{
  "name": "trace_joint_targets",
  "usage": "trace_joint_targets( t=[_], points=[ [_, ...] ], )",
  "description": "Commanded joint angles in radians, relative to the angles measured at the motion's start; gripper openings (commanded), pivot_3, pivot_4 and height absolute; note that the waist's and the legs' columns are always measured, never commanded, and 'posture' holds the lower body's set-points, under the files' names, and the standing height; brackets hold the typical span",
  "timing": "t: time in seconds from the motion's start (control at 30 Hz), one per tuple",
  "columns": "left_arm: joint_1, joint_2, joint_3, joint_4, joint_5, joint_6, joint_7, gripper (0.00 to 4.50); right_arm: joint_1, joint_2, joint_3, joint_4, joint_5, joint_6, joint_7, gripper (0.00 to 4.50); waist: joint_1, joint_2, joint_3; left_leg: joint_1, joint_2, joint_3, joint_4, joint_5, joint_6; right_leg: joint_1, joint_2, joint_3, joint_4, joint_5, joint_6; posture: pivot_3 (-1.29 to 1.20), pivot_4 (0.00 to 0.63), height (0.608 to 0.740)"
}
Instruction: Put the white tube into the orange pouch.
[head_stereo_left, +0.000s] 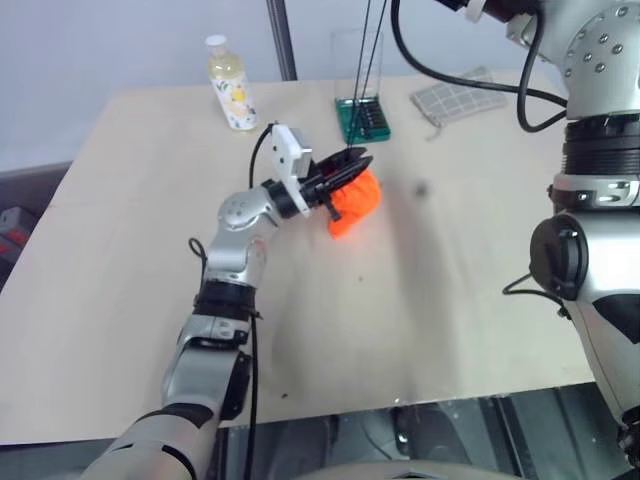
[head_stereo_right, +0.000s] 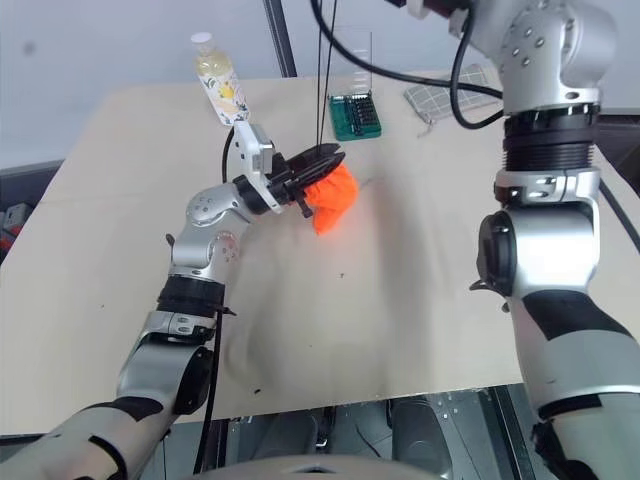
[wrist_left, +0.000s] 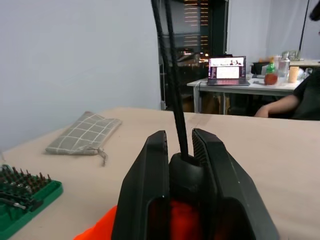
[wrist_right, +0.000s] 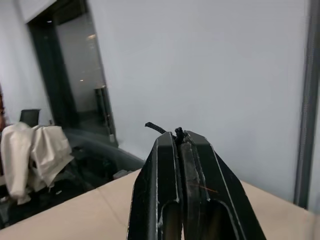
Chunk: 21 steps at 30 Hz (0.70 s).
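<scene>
My left gripper clamped the pouch mouth near the table's far edge, right gripper pinched the cord overhead; pulling it closed seemed next, tube presumably inside.

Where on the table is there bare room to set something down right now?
The near half of the table is bare. The left side below the yellowish bottle is open too. It is crowded toward the far edge: the green bit set, the grey checked cloth, and the orange pouch at the left claw with cords rising from it.
</scene>
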Motion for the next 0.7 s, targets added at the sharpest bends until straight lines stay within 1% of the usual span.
trace_joint_targets(
  t=[0.03,0.07,0.13,0.17,0.2,0.27,0.3,0.33,0.37,0.4,0.47,0.57,0.63,0.7],
  points=[
    [0.050,0.002,-0.017,0.063,0.041,-0.012,-0.015,0.22,-0.117,-0.070,-0.129,0.011,0.035,-0.071,-0.036,0.00,0.002,0.000,0.000,0.000,0.000,0.000,0.000,0.000,0.000,0.000,0.000,0.000,0.000,0.000,0.000,0.00,0.150,0.740],
    [0.053,0.001,-0.014,0.061,0.029,0.000,-0.024,0.22,-0.116,-0.075,-0.134,0.015,0.037,-0.068,-0.036,0.30,0.003,0.000,0.000,0.000,0.000,0.000,0.000,0.000,0.000,0.000,0.000,0.000,0.000,0.000,0.000,0.00,0.150,0.740],
    [0.061,0.004,-0.013,0.046,0.024,0.006,-0.034,1.28,-0.100,-0.079,-0.134,0.005,0.041,-0.045,-0.026,0.88,0.004,0.000,0.000,0.000,0.000,0.000,0.000,0.000,0.000,0.000,0.000,0.000,0.000,0.000,0.000,0.00,0.150,0.740],
    [0.063,0.004,-0.013,0.039,0.026,0.005,-0.036,1.66,-0.093,-0.080,-0.133,-0.001,0.042,-0.036,-0.022,1.36,0.004,0.000,-0.001,0.000,0.000,0.000,0.000,0.000,0.001,0.000,0.000,0.000,0.000,0.000,0.000,0.00,0.150,0.740],
    [0.071,0.004,-0.013,0.013,0.023,0.014,-0.036,2.17,-0.070,-0.083,-0.120,-0.025,0.043,-0.006,-0.014,1.84,0.003,0.000,-0.001,0.000,0.000,0.000,0.000,-0.002,0.004,0.000,0.000,0.000,0.000,0.000,0.000,0.00,0.150,0.740],
    [0.095,0.006,-0.014,-0.069,0.048,0.021,0.017,3.01,0.019,-0.102,-0.065,-0.118,0.037,0.061,0.015,2.71,0.001,-0.001,-0.001,0.000,0.000,0.000,0.001,-0.002,0.004,0.000,0.000,0.000,0.001,0.000,0.000,0.00,0.150,0.740],
    [0.114,0.015,-0.017,-0.129,0.033,0.073,0.021,3.38,0.077,-0.114,-0.039,-0.176,0.036,0.089,0.030,3.07,0.000,-0.002,-0.002,0.001,0.000,0.000,0.001,-0.002,0.004,0.001,0.000,0.000,0.001,0.000,0.000,0.00,0.150,0.740],
    [0.142,0.029,-0.016,-0.199,0.037,0.106,0.044,3.86,0.145,-0.132,-0.015,-0.232,0.030,0.106,0.047,3.58,0.000,-0.002,-0.002,0.002,0.001,0.000,0.002,-0.002,0.004,0.002,0.000,0.000,0.002,0.000,0.000,0.00,0.150,0.740],
    [0.171,0.044,-0.014,-0.266,0.034,0.142,0.057,4.30,0.199,-0.146,0.000,-0.278,0.026,0.119,0.054,3.66,0.000,-0.003,-0.003,0.002,0.001,0.000,0.002,-0.003,0.004,0.002,0.000,0.000,0.002,0.000,0.000,0.00,0.150,0.740],
    [0.205,0.065,-0.012,-0.336,0.022,0.194,0.068,4.45,0.252,-0.162,0.016,-0.317,0.016,0.126,0.059,3.66,0.000,-0.003,-0.003,0.002,0.001,-0.001,0.003,-0.003,0.005,0.003,0.000,0.000,0.003,0.000,0.000,0.00,0.150,0.740],
    [0.283,0.114,-0.007,-0.470,0.006,0.293,0.091,4.45,0.359,-0.194,0.046,-0.383,-0.013,0.110,0.073,3.66,0.000,-0.002,-0.002,0.001,0.001,0.000,0.003,-0.003,0.005,0.002,-0.001,0.000,0.004,0.000,0.000,0.00,0.150,0.740],
    [0.507,0.238,0.033,-0.691,-0.036,0.426,0.087,4.45,0.595,-0.255,0.090,-0.452,-0.082,0.028,0.118,3.66,0.000,-0.002,-0.002,0.001,0.001,0.000,0.002,-0.003,0.004,0.000,-0.001,0.001,0.004,0.000,0.000,0.00,0.150,0.740],
    [0.691,0.318,0.072,-0.772,-0.021,0.439,0.074,4.45,0.767,-0.301,0.115,-0.492,-0.133,-0.070,0.180,3.66,0.000,-0.003,-0.004,0.000,0.003,0.000,0.000,-0.003,0.004,0.000,0.000,0.001,0.001,0.000,0.000,0.00,0.150,0.740],
    [0.864,0.371,0.120,-0.782,0.045,0.382,0.095,4.45,0.916,-0.346,0.124,-0.497,-0.170,-0.146,0.232,3.66,0.002,0.000,-0.002,0.001,0.003,0.002,-0.002,-0.003,0.004,0.000,-0.001,0.002,-0.003,0.000,0.000,0.00,0.150,0.740]
  ],
)
